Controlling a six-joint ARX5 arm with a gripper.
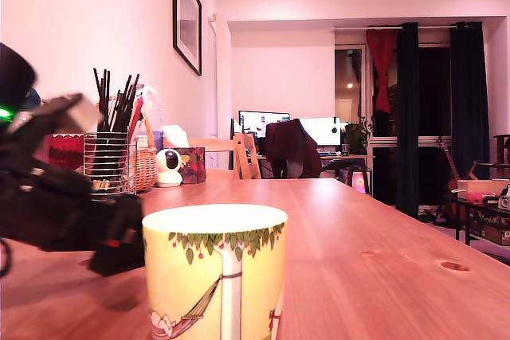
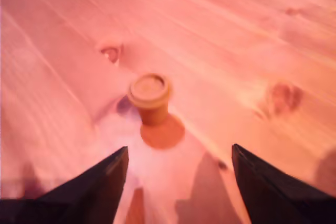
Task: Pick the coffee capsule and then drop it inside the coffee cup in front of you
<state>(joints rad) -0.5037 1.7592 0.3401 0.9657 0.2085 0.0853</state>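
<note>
Coffee capsule is standing on end on the wooden table in the wrist view. Its long axis is running roughly vertical, and its wider, rimmed round face is pointing up while the narrower body is meeting the wood below. An orange-tinted shadow is pooling at its foot. It is sitting ahead of the gripper, roughly in line with the gap and touching neither of the two dark fingers. The jaws are standing wide apart and gripping nothing, with bare wood showing between them.

At the exterior view's left, the black arm is leaning low over the table, a green light glowing on it. Behind it, a wire holder is bristling with dark sticks, and a wicker basket and a small white camera are sitting just to its right. Next, close to the lens, the coffee cup is standing upright with its mouth facing up, just beside the arm's front end. Bare tabletop is stretching away to the right, and dark curtains are hanging in the far room. The capsule is not showing in this view.
</note>
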